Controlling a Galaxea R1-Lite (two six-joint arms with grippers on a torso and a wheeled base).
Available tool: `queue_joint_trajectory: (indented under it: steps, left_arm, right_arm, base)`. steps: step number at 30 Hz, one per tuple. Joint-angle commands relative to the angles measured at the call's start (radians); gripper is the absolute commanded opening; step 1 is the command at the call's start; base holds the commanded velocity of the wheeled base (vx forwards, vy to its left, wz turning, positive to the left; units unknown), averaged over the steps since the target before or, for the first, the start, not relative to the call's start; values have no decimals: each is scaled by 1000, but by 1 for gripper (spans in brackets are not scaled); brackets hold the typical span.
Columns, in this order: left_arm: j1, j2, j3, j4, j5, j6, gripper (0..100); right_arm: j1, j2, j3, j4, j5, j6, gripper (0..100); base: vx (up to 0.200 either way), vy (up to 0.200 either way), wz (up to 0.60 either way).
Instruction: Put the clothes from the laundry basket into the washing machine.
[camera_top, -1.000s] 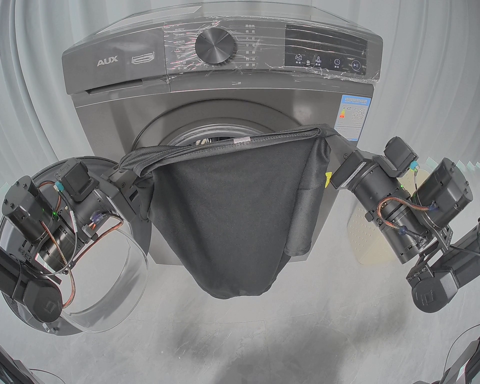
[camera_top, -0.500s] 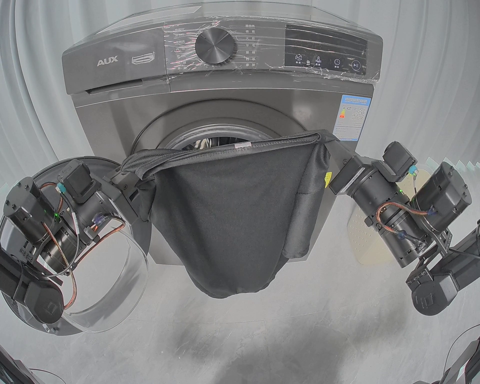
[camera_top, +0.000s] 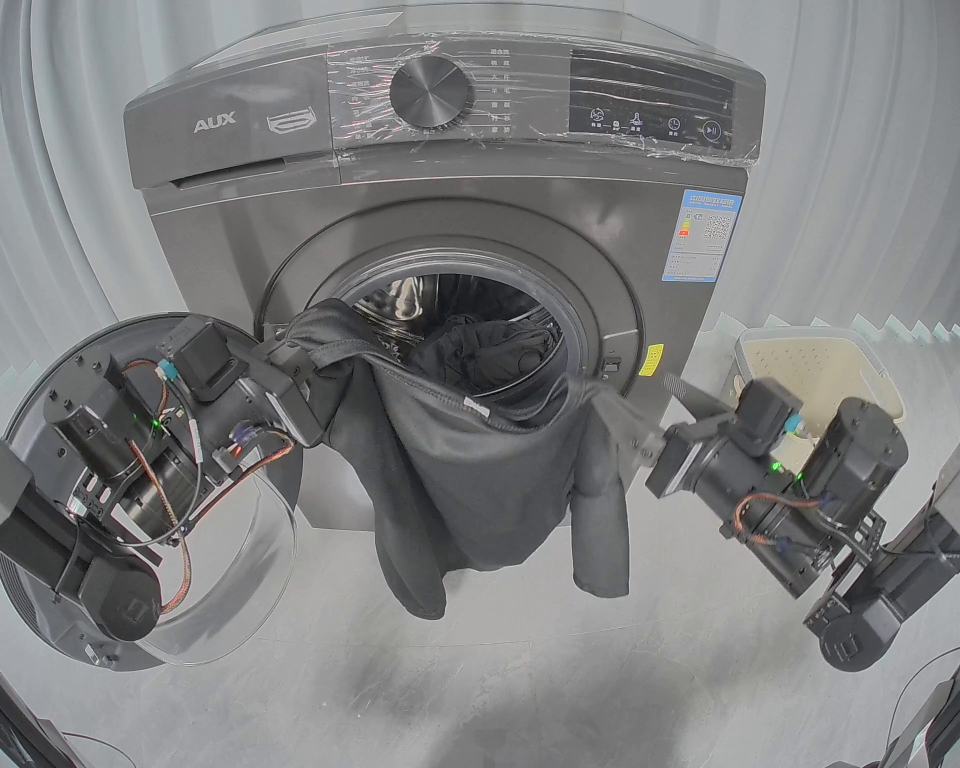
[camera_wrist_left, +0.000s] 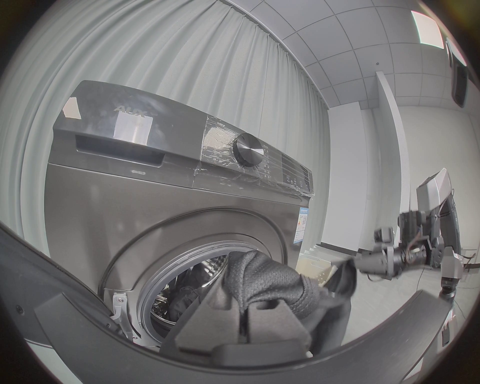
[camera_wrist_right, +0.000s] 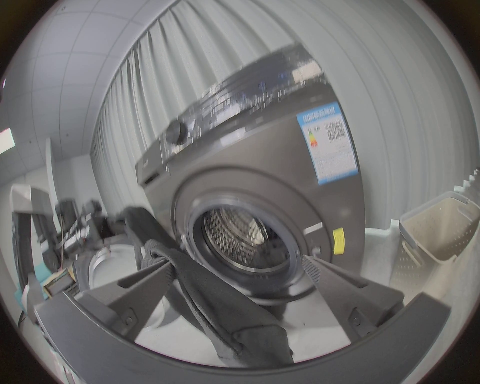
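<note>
One dark garment (camera_top: 470, 480) sags crosswise, left gripper (camera_top: 300, 365) clamping it, right gripper (camera_top: 642, 408) spread.

walls — pale curtain (camera_top: 60, 200) | floor (camera_top: 600, 680) — grey, smooth | ceiling (camera_wrist_left: 360, 45) tiled, lit panel (camera_wrist_left: 427, 27)

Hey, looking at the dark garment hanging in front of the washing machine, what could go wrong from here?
1. Most of the dark garment hangs outside the drum opening; if the left gripper lets go now, it may slide to the floor.
2. The right gripper is open, yet cloth drapes over one of its fingers; pulling back could drag the garment away.
</note>
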Motion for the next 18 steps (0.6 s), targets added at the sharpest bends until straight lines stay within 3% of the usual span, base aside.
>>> queue_joint_trajectory:
  steps: [1, 12, 18]
  left_arm:
    - [-39, 43, -65, 10, 45, 1, 0]
    - [-102, 61, -185, 109, 125, 1, 0]
    - [-123, 63, -202, 124, 139, 3, 0]
  right_arm:
    - [15, 106, 123, -11, 6, -29, 100]
    - [20, 200, 271, -12, 102, -30, 100]
    - [27, 284, 173, -16, 107, -40, 100]
  base:
    - [0, 0, 0]
    - [0, 0, 0]
    - [0, 0, 0]
